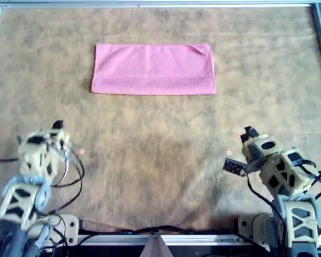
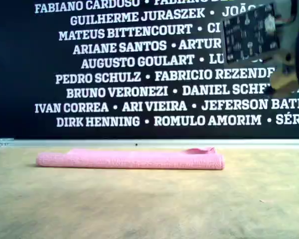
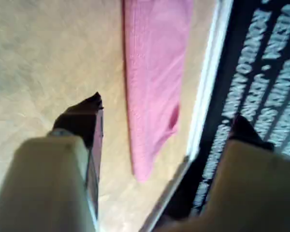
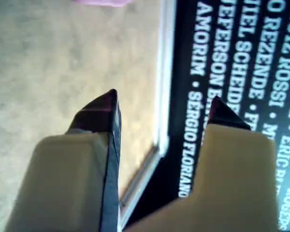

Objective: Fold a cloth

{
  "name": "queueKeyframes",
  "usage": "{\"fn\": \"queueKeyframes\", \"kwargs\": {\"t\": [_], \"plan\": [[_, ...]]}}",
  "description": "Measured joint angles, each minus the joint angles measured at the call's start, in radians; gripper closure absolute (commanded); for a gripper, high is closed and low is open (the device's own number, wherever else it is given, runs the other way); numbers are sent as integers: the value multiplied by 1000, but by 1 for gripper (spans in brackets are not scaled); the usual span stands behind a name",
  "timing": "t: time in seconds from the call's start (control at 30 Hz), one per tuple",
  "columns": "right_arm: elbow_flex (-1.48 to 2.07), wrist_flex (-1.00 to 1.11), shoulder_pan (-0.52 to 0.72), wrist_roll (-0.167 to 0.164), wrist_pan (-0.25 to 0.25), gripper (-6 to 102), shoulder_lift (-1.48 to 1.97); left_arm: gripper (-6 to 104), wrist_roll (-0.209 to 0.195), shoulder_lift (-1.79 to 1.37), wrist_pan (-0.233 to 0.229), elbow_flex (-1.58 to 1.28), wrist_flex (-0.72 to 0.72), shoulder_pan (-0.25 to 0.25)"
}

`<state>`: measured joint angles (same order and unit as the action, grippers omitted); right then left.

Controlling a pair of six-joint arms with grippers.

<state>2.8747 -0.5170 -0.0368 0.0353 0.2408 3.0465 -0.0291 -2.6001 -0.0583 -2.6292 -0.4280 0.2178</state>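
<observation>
The pink cloth (image 1: 152,68) lies flat as a wide rectangle at the far middle of the table, with one corner turned up at its far right in the overhead view. It also shows in the exterior view (image 2: 134,159), the first wrist view (image 3: 152,63), and as a sliver in the second wrist view (image 4: 104,2). My first gripper (image 1: 58,126) (image 3: 167,110) is open and empty at the overhead view's near left, well short of the cloth. My second gripper (image 1: 249,131) (image 4: 164,99) is open and empty at the near right, also apart from the cloth.
The table is covered by a tan mat (image 1: 160,160) with a metal rail (image 1: 150,4) around its edges. A black wall with white names (image 2: 139,74) stands behind the far rail. Cables (image 1: 69,176) lie by the arm bases. Part of an arm (image 2: 249,32) shows at the exterior view's upper right.
</observation>
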Motion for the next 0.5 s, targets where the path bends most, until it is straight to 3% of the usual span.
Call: {"fn": "queueKeyframes", "kwargs": {"t": [0.27,0.5], "plan": [[-319,146,0,6,0,20,-604,-4,-3,451,0,336,21,25],[-684,199,-83,8,2,20,-1259,-3,5,630,0,371,201,25]]}}
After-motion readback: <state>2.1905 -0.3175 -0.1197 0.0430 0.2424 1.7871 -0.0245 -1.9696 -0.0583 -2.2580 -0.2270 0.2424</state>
